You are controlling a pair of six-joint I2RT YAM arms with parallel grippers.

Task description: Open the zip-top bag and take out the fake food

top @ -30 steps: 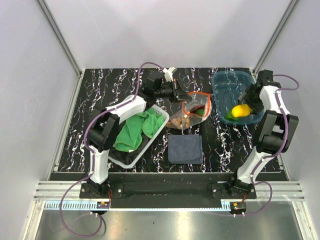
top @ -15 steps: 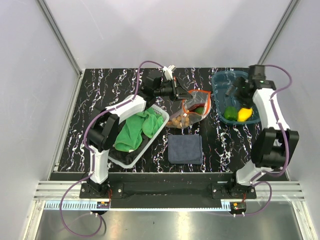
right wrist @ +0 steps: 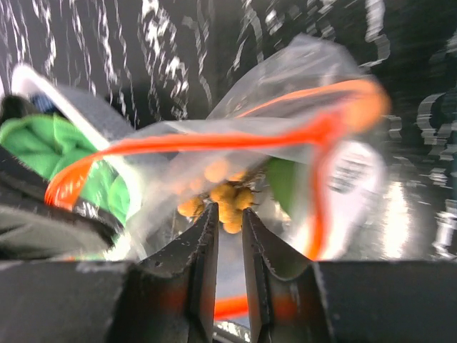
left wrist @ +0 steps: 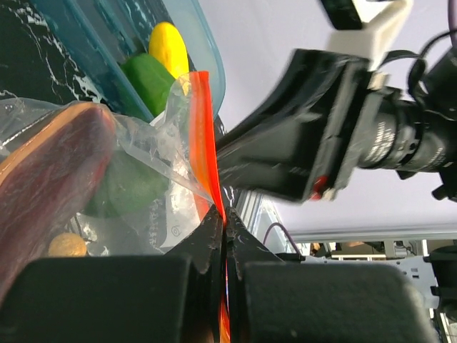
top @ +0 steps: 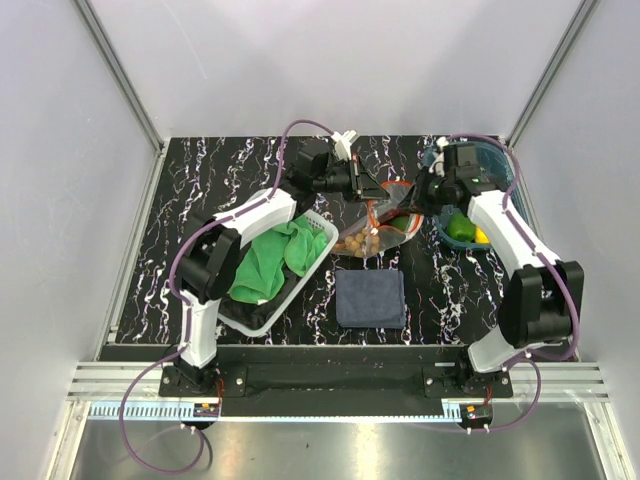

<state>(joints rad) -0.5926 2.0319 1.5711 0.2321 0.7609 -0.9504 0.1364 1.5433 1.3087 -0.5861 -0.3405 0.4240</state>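
Note:
The zip-top bag [top: 388, 222] lies mid-table, its orange zip strip [right wrist: 214, 140] spread into an open mouth. My left gripper [left wrist: 223, 223] is shut on one edge of that strip and holds it up. My right gripper [right wrist: 230, 211] has its jaws a narrow gap apart with nothing between them. Its tips are in the bag's mouth, well above the brown ball cluster [right wrist: 227, 200]. Fake food in the bag: a green piece [left wrist: 128, 187] and a reddish-brown piece [left wrist: 50, 179]. A yellow piece [left wrist: 169, 44] and another green piece [left wrist: 151, 78] lie in the blue tray [top: 485, 165].
A white basket [top: 318, 258] holding a green cloth [top: 265, 262] stands left of the bag, under my left arm. A dark blue cloth [top: 370, 298] lies flat in front of the bag. The blue tray sits at the back right by the wall.
My right gripper left the yellow piece in the blue tray, swung left to the bag's mouth and narrowed its jaws. The left gripper kept its hold on the zip strip.

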